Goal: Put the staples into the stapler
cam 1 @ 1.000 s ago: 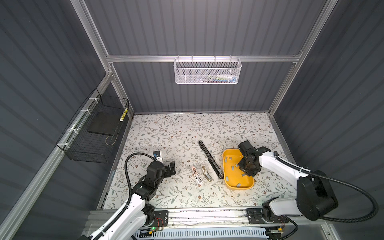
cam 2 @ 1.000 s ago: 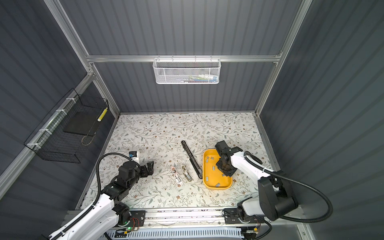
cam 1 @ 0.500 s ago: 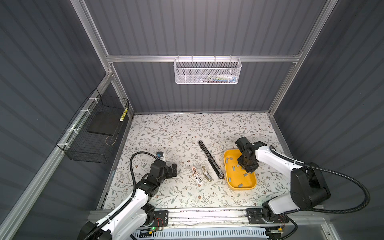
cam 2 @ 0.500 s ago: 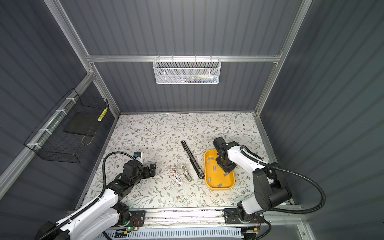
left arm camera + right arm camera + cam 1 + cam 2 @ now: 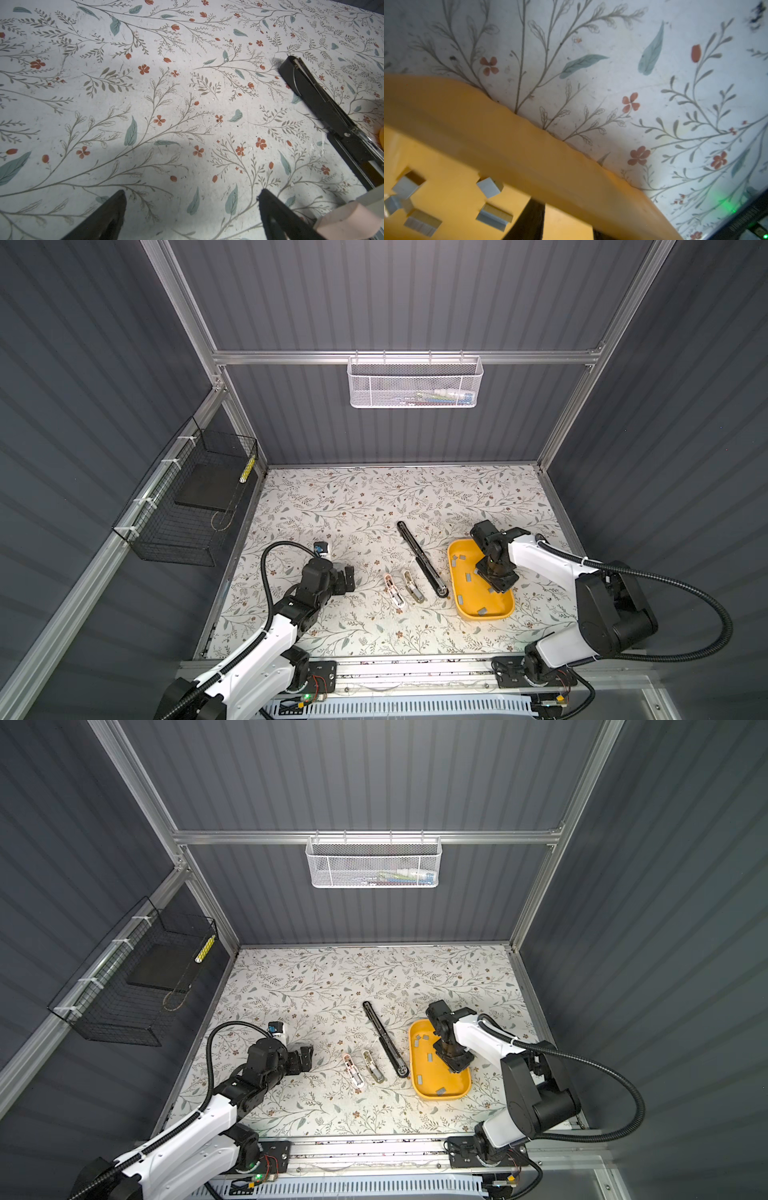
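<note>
Standing low in the yellow tray (image 5: 482, 616) among staples (image 5: 490, 187), right claw (image 5: 498, 578) — partly open; left claw (image 5: 348, 578) wide, empty — black stapler (image 5: 419, 560) between.

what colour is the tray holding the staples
Yellow-orange, plain with no pattern. The tray shows best in a top view.

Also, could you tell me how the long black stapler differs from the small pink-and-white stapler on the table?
The black stapler is dark and much longer; the pink-and-white stapler is pale and short. The black stapler lies beside the yellow tray, the pink-and-white stapler nearer the left gripper, with a small grey stapler between them. Both lie on the floral table, slanted the same way, untouched.
</note>
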### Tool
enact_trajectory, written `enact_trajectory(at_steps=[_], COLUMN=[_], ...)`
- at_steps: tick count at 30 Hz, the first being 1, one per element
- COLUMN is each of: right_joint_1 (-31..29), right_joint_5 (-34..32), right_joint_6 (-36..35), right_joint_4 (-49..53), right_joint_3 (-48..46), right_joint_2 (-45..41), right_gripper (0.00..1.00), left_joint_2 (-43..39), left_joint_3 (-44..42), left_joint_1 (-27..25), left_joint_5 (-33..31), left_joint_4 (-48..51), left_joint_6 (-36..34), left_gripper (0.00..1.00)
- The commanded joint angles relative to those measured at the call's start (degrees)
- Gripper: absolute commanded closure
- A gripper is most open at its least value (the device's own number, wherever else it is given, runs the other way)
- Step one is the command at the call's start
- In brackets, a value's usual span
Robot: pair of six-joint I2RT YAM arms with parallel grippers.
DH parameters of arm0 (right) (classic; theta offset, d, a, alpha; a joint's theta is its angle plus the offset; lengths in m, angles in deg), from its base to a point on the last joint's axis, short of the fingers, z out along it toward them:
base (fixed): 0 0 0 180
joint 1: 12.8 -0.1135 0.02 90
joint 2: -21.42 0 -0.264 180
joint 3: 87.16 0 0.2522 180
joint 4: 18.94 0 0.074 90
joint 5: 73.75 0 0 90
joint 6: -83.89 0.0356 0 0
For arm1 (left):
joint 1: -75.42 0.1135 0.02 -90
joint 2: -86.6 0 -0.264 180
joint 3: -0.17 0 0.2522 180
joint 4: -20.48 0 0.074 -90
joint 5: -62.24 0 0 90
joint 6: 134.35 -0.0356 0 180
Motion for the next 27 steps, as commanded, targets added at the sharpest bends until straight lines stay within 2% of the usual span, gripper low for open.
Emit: enact_trajectory(at_steps=[1, 15, 22, 27], right_joint_1=[0.08, -0.86, -1.64, -2.27], right_joint_5=[-1.3, -3.7, -3.77, -0.65], right_joint_6=[1.05, -2.27, -4.23, -6.61], right_joint_4=[0.05, -3.0, -8.09, -15.23], right_joint_3=[-1.32, -3.42, -8.13, -11.89], right_joint_2=[1.38, 2.48, -2.77, -6.38], right_gripper=[0.62, 0.63, 0.63, 0.7], left_joint_2=[-0.04, -1.1, -1.49, -1.25], left_joint_3=[1.53, 1.06, 0.89, 0.96], left_joint_1=[0.07, 0.07, 0.07, 0.07], left_joint_5=[0.92, 1.61, 2.21, 2.54], left_joint_4=[-0.31, -0.48, -0.73, -0.73], left_joint_6=[-0.3, -0.49, -0.78, -0.86], left_gripper=[0.0, 0.0, 0.0, 0.0])
